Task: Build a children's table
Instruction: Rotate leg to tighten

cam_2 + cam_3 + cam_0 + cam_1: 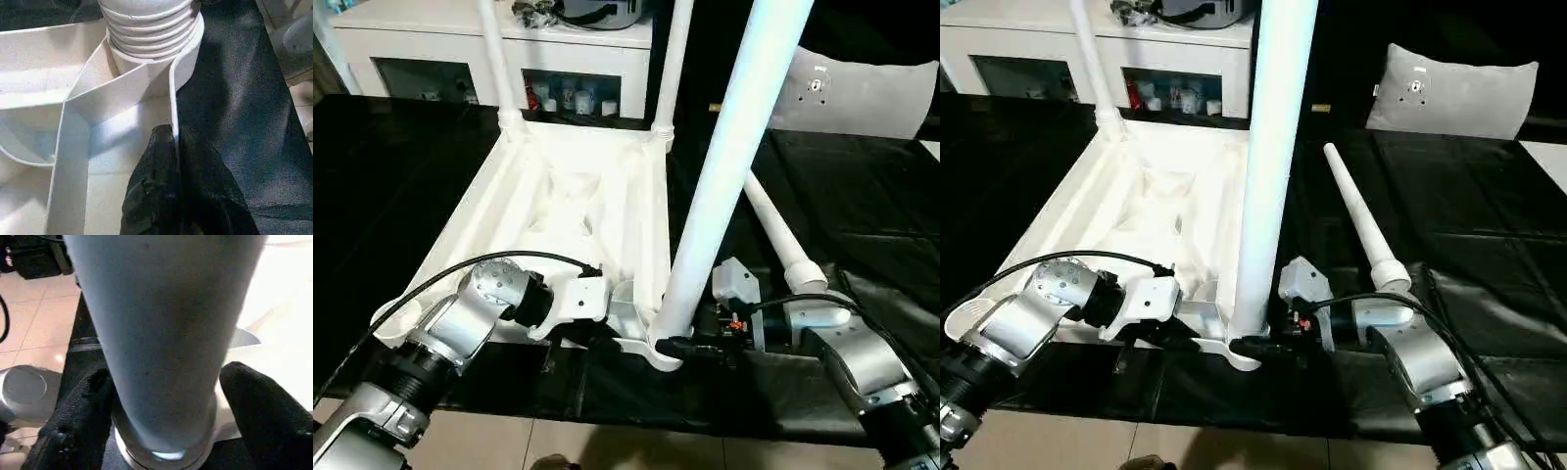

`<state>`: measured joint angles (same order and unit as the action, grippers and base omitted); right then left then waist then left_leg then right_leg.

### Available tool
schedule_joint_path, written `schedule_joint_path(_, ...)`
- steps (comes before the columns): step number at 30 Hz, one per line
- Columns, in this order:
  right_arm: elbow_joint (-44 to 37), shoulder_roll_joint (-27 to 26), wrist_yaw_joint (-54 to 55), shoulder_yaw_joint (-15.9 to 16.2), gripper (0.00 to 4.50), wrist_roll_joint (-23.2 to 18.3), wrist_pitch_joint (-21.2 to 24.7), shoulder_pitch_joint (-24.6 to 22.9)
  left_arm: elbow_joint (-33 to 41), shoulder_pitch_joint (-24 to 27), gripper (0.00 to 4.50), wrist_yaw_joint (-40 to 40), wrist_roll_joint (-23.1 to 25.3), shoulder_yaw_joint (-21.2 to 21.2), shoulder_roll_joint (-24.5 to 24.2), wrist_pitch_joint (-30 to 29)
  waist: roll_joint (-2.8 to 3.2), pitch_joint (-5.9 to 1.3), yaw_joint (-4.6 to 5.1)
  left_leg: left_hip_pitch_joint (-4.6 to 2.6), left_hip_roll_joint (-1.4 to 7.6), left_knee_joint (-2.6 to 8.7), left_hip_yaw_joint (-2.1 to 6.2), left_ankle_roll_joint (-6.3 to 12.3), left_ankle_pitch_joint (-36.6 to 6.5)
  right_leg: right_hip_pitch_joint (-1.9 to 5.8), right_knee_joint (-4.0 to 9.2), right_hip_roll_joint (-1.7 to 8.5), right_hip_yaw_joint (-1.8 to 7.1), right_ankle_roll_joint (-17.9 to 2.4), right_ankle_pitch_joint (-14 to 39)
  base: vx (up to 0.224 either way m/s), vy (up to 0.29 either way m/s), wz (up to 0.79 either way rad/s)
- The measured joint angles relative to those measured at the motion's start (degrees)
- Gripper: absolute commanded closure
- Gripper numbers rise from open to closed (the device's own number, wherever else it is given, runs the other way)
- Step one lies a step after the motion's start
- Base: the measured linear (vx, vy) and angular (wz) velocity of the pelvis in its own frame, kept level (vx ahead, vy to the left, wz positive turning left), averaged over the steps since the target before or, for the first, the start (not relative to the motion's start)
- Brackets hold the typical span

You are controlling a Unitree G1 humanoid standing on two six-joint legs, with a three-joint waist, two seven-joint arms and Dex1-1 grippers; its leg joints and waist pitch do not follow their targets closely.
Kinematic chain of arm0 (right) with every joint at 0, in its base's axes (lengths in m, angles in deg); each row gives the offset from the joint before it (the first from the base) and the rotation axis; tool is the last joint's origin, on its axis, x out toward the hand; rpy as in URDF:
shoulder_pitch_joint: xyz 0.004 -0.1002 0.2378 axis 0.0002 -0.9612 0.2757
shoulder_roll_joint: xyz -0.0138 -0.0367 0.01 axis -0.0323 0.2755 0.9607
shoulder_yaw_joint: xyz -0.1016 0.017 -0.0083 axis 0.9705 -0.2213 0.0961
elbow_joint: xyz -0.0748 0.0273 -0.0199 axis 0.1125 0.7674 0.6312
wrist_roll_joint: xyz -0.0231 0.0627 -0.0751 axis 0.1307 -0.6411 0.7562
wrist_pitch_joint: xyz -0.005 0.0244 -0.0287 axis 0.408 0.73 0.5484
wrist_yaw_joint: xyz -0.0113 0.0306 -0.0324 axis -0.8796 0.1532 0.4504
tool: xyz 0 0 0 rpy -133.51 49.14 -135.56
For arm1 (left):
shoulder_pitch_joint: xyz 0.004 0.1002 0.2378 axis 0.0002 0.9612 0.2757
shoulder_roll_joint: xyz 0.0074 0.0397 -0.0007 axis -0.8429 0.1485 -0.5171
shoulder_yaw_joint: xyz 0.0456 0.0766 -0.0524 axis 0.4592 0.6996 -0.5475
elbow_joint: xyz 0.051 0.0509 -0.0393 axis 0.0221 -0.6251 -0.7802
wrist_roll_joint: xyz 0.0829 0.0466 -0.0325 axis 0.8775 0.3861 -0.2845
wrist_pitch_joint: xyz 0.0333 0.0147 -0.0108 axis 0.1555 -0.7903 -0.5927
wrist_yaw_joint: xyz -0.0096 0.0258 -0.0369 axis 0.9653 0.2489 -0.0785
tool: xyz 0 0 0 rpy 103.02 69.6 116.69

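I see a black cloth (pixel 862 196) over the work surface, a white cabinet (pixel 597 59) far behind. The ribbed top (pixel 568 206) lies underside up at centre. My left gripper (pixel 174 147) pinches its thin near rim; my right gripper (pixel 166 406) straddles the smooth near-right leg (pixel 724 166), and I cannot tell if it grips.

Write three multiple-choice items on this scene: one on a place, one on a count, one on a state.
1. Where does the loose leg lie?
A. On the black cloth, right of the table top
B. Inside the table top
C. On the cabinet

2. How many legs stand upright at the top's corners?
A. One
B. Three
C. Four

3. What is the left gripper doing?
A. Hanging open
B. Pinching the top's rim
C. Holding the loose leg

Key: 1 A, it lies flat on the cloth beside the top. 2 B, two far legs and one near one stand. 3 B, its fingers close on the thin wall.
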<state>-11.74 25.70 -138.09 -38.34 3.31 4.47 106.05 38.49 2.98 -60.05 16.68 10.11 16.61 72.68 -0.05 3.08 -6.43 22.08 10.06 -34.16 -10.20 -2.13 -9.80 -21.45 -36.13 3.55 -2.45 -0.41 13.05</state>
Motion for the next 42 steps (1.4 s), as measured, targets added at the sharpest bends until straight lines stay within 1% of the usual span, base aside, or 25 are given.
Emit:
schedule_joint_path(3, 0.6, 0.3, -1.0, 0.1, 1.3, 0.0, 0.0, 0.0, -0.8, -0.4, 4.5, -0.1, 0.0, 0.2, 0.0, 0.9, 0.0, 0.0, -0.01, 0.0, 0.0, 0.0, 0.0, 0.0, 0.0, 0.0, 0.0, 0.0, -0.01, 0.0, 0.0, 0.0, 0.0, 0.0)
schedule_joint_path(6, 0.9, 0.3, -1.2, 0.1, 1.69, -0.1, -0.1, 0.0, -1.2, -0.5, 4.5, -0.1, 0.0, 0.2, 0.0, 1.3, -0.01, 0.0, -0.01, -0.03, 0.01, 0.0, 0.0, 0.0, 0.0, 0.01, -0.02, 0.0, -0.01, 0.0, 0.0, 0.0, 0.0, 0.0)
schedule_joint_path(12, 0.9, 0.0, -1.2, 0.1, 1.85, -0.5, 0.8, 0.0, -1.3, -0.5, 4.5, -0.3, -0.1, 0.1, -0.1, 1.2, -0.02, -0.01, 0.01, -0.04, 0.02, 0.0, 0.0, -0.01, 0.0, 0.01, -0.03, -0.01, -0.01, 0.0, 0.0, 0.0, 0.0, 0.0)
schedule_joint_path(14, 0.8, -0.5, -0.8, -0.1, 1.85, -0.9, 2.0, -0.1, -1.2, -0.4, 4.5, -0.4, -0.2, -0.1, -0.1, 0.6, -0.02, -0.01, 0.02, -0.06, 0.03, 0.0, 0.0, -0.01, 0.0, 0.01, -0.03, -0.01, -0.01, 0.0, 0.0, 0.0, 0.0, 0.0)
schedule_joint_path(17, -1.4, -2.1, 1.6, -1.1, 1.87, -1.6, 5.0, -1.9, 0.3, 0.6, 4.5, 0.0, -0.7, -1.2, -0.2, -2.3, -0.11, -0.07, 0.14, -0.09, 0.04, 0.01, 0.0, -0.01, 0.0, 0.01, -0.04, -0.03, -0.01, 0.0, 0.0, 0.0, 0.0, 0.0)
schedule_joint_path(20, -2.5, -4.6, 6.1, -1.9, 1.87, -1.3, 6.9, -2.9, 2.5, 2.1, 4.5, 2.1, -1.3, -2.8, 0.2, -7.4, -0.12, -0.06, 0.92, -0.16, 0.04, 0.01, 0.0, -0.03, 0.0, 0.02, -0.06, -0.03, 0.03, -0.1, -0.1, 0.0, 0.0, 0.0)
schedule_joint_path(21, -2.5, -7.4, 10.9, -2.8, 1.87, 0.0, 8.2, -3.1, 3.8, 3.1, 4.5, 5.6, -0.8, -4.4, 0.9, -11.4, -0.13, -0.07, 1.53, -0.25, 0.04, 0.04, 0.0, -0.09, 0.0, 0.05, -0.08, -0.04, 0.05, -0.1, -0.1, 0.0, 0.0, 0.0)
schedule_joint_path(23, -1.8, -11.3, 18.4, -4.4, 1.87, 1.6, 9.4, -3.0, 4.3, 3.1, 4.5, 10.1, 0.0, -5.5, 2.6, -15.4, -0.18, -0.05, 2.85, -0.41, 0.04, 0.04, 0.0, -0.16, 0.1, 0.03, -0.07, -0.05, 0.07, 0.1, 0.0, 0.0, 0.0, 0.0)
schedule_joint_path(24, -1.2, -12.2, 21.4, -4.8, 1.87, 1.8, 9.7, -2.7, 4.8, 3.2, 4.5, 11.9, 0.1, -5.8, 3.7, -17.6, -0.19, -0.05, 3.72, -0.49, 0.02, 0.04, 0.0, -0.17, 0.1, 0.02, 0.02, -0.03, 0.09, 0.1, 0.0, 0.0, 0.0, 0.0)
schedule_joint_path(26, 0.1, -14.7, 26.3, -6.6, 1.88, 2.3, 10.2, -2.4, 6.0, 4.1, 4.5, 16.2, 0.3, -6.8, 6.6, -21.4, -0.24, -0.02, 4.61, -0.65, 0.01, 0.03, 0.0, -0.17, 0.1, 0.06, 0.1, -0.01, 0.11, 0.1, 0.0, 0.0, 0.0, 0.0)
schedule_joint_path(28, 2.4, -19.7, 34.2, -9.3, 1.88, 3.5, 10.7, -1.1, 6.7, 4.5, 4.5, 22.5, 1.4, -8.6, 11.4, -26.8, -0.36, 0.03, 5.24, -0.71, 0.01, 0.06, 0.02, -0.17, 0.1, -0.03, 0.12, -0.02, 0.11, 0.1, 0.0, 0.0, 0.0, 0.0)
schedule_joint_path(30, 3.6, -22.0, 39.8, -9.9, 1.88, 4.5, 11.5, 0.5, 7.2, 4.4, 4.5, 26.7, 1.9, -9.4, 14.1, -29.7, -0.39, 0.05, 5.62, -0.64, 0.01, 0.06, 0.04, -0.17, 0.1, -0.22, 0.12, -0.02, 0.11, 0.1, 0.0, 0.0, 0.0, 0.0)
schedule_joint_path(34, 3.7, -24.8, 45.7, -11.2, 1.88, 6.3, 12.5, 1.3, 7.7, 4.1, 4.5, 31.3, 2.9, -9.7, 17.5, -32.5, -0.43, 0.04, 5.65, -0.61, -0.03, 0.1, 0.05, -0.17, 0.1, -0.27, 0.12, -0.03, 0.18, 0.1, -0.1, 0.0, 0.0, 0.0)
schedule_joint_path(36, 3.5, -25.0, 46.4, -11.2, 1.88, 6.8, 12.5, 1.3, 7.7, 3.8, 4.5, 31.8, 3.2, -9.3, 17.6, -32.5, -0.44, 0.03, 5.48, -0.59, -0.04, 0.17, 0.05, -0.18, 0.1, -0.26, 0.13, -0.03, 0.18, 0.0, -0.1, 0.0, 0.0, 0.0)
schedule_joint_path(37, 3.3, -24.9, 46.4, -11.2, 1.53, 6.8, 12.5, 1.2, 7.8, 3.8, 4.5, 31.9, 3.3, -9.2, 17.6, -32.4, -0.44, 0.03, 5.41, -0.59, -0.04, 0.23, 0.05, -0.18, 0.1, -0.27, 0.14, -0.04, 0.18, 0.0, -0.1, 0.0, 0.0, 0.0)
schedule_joint_path(38, 3.2, -24.9, 46.4, -11.2, 1.32, 7.0, 12.5, 1.1, 7.9, 3.8, 4.5, 31.9, 3.6, -9.1, 17.6, -32.1, -0.44, 0.03, 5.35, -0.6, -0.04, 0.29, 0.05, -0.19, 0.1, -0.28, 0.16, -0.04, 0.17, 0.0, -0.2, 0.0, 0.0, 0.0)
schedule_joint_path(40, 3.0, -24.9, 46.4, -11.2, 1.11, 7.4, 12.5, 1.0, 7.9, 3.8, 4.5, 32.1, 4.1, -8.6, 17.5, -31.2, -0.44, 0.02, 5.08, -0.61, -0.04, 0.41, 0.05, -0.2, 0.1, -0.3, 0.16, -0.06, 0.15, -0.3, -0.3, 0.0, 0.0, 0.0)
schedule_joint_path(42, 2.5, -24.9, 46.4, -11.2, 0.82, 7.4, 12.3, 0.5, 8.0, 3.8, 4.5, 32.4, 4.2, -8.6, 17.4, -30.9, -0.43, 0.02, 4.76, -0.65, -0.03, 0.51, 0.05, -0.21, 0.1, -0.31, 0.17, -0.06, 0.14, -0.3, -0.3, 0.0, 0.0, 0.0)
